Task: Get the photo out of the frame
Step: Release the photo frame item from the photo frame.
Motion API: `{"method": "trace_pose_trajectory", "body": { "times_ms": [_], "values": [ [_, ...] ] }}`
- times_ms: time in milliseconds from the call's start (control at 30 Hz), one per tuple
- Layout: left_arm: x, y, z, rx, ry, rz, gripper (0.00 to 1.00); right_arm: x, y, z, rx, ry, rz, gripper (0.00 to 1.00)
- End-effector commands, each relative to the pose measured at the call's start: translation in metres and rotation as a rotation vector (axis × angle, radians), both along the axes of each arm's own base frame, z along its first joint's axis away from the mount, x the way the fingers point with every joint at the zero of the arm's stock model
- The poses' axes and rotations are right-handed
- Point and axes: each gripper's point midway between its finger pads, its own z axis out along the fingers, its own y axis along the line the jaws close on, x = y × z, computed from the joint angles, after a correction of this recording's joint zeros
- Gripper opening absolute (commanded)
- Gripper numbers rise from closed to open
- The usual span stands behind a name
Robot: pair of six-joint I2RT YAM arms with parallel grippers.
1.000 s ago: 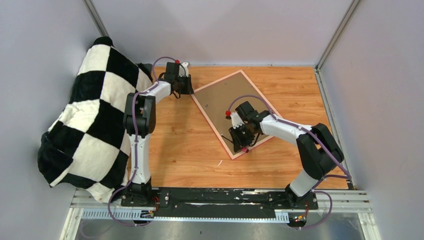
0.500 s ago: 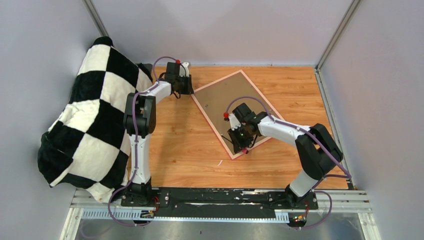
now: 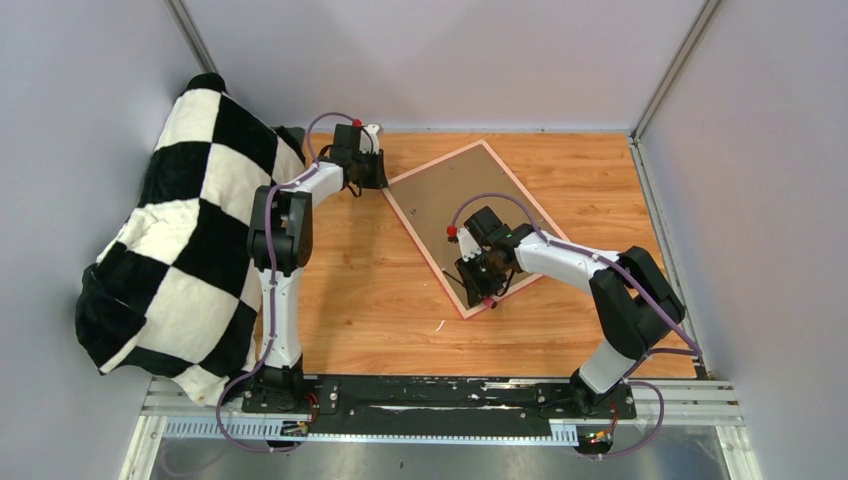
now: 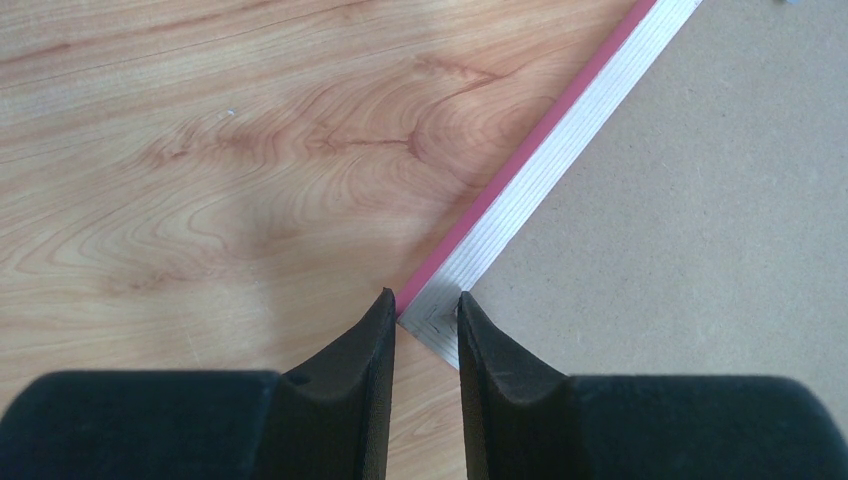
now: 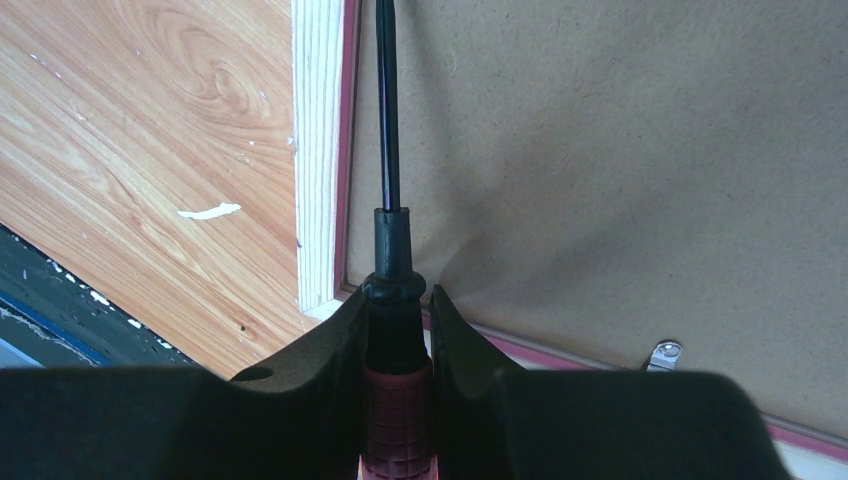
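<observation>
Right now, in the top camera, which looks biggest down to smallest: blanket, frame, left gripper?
1. blanket
2. frame
3. left gripper, clearly the smallest
The blanket seems to hang higher, nearer the camera, so its lead over the frame is unsure.

- The frame [image 3: 412,228] lies flat on the worktop [image 3: 360,290], back side up, in the far middle part.
- I see it turned askew: its long sides run from far left to near right, and one corner points toward the near edge.
- Its outer edge is a narrow bright pink line [image 4: 520,165]. Just inside that, the back shows a pale, finely ridged strip [image 5: 315,150].
- A plain brown backing board [image 3: 455,190] fills the opening and sits flat within the border.
- A small metal clip [image 5: 662,352] sits on the border at the board's near edge.
- The photo is hidden from me in every view.
</observation>
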Motion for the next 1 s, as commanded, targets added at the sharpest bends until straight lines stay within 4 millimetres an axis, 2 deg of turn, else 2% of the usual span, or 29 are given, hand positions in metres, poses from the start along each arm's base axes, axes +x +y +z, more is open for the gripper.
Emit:
{"method": "trace_pose_trajectory", "body": {
  "times_ms": [0, 967],
  "values": [
    [-0.0431, -0.0126, -0.0424, 0.036, 0.179, -0.054, 0.00, 0.0132, 0.0057, -0.0015, -0.002, -0.058, -0.018, 0.00],
    [-0.0440, -0.0125, -0.0417, 0.033, 0.172, -0.054, 0.00, 0.0116, 0.0073, -0.0053, -0.003, -0.049, 0.003, 0.00]
  ]
}}
